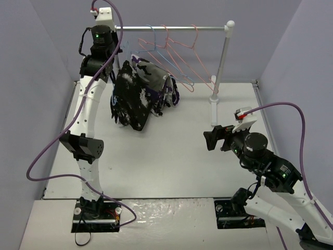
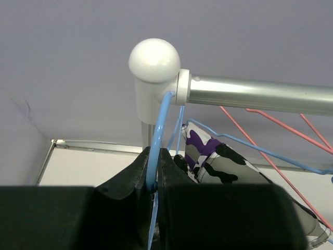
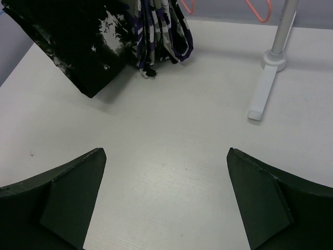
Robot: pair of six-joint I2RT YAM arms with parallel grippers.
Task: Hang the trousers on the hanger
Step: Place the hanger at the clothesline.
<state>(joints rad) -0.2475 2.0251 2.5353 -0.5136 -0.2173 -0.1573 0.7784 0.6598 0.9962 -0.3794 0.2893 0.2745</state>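
The left gripper (image 2: pixel 154 174) is clamped tight on the hook wire of the thin light-blue wire hanger (image 2: pixel 162 122), right at the knobbed end of the silver metal rail (image 2: pixel 250 94). The long black white-splotched trousers (image 1: pixel 132 101) hang below it, beside a purple camouflage-patterned garment (image 1: pixel 170 91). The right gripper (image 3: pixel 165 153) is spread wide and holds nothing, above the white table (image 3: pixel 171 177).

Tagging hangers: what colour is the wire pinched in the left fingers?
Light blue. The hanger shows best in the left wrist view, clamped between the left fingers.
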